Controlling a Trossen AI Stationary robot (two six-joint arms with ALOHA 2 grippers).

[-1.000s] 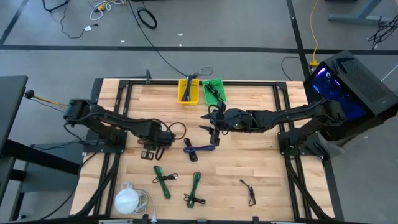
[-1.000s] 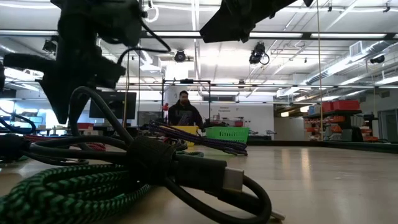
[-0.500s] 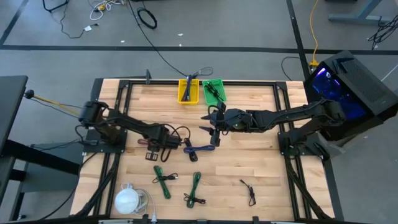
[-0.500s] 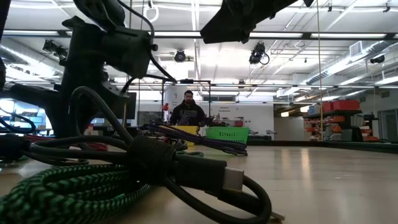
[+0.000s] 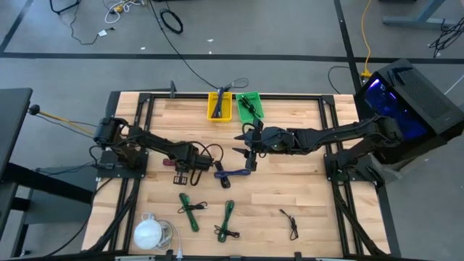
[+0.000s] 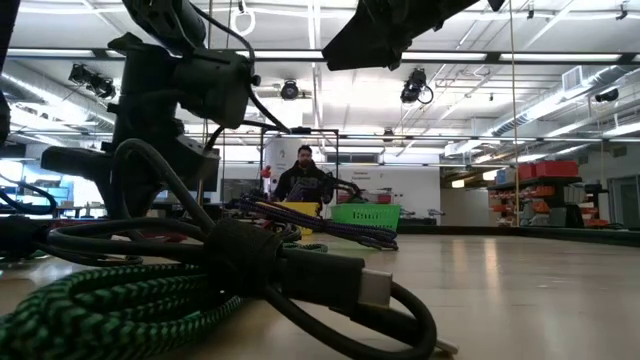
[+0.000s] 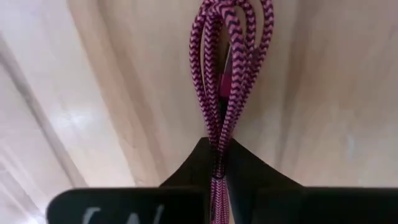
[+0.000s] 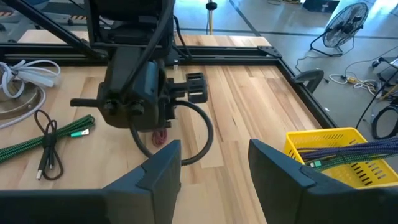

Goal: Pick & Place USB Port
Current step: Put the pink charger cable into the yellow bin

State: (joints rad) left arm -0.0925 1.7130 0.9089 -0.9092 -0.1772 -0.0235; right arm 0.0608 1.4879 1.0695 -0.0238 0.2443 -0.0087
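Note:
A pink braided cable bundle (image 7: pixel 227 68) is caught in my left gripper (image 7: pixel 219 163), which stands left of the table's middle (image 5: pixel 183 165) and points down at the wood. The right wrist view shows that gripper (image 8: pixel 137 93) with the pink cable (image 8: pixel 161 135) under it. My right gripper (image 8: pixel 214 168) is open and empty, held above the table's middle (image 5: pixel 246 148). A purple cable (image 5: pixel 232 174) lies between the two grippers. The yellow bin (image 5: pixel 219 105) and the green bin (image 5: pixel 249 105) stand at the far edge, each with cables in it. My left gripper pinches the pink cable bundle between its two fingers, several strands together (image 7: pixel 219 146). The fingers come from above, pointing down. The bundle's looped end (image 7: pixel 230 18) runs out past the fingertips, close over the wood; whether it rests on the table I cannot tell.
Two green braided cables (image 5: pixel 190 210) (image 5: pixel 227 221) and a small black cable (image 5: pixel 290 221) lie toward the near edge. A white coil (image 5: pixel 148 232) lies at the near left corner. A black cable (image 6: pixel 300 270) fills the low view's foreground. A person (image 6: pixel 303 175) stands beyond the table.
My left gripper has come down onto the pink cable. My right gripper has kept still.

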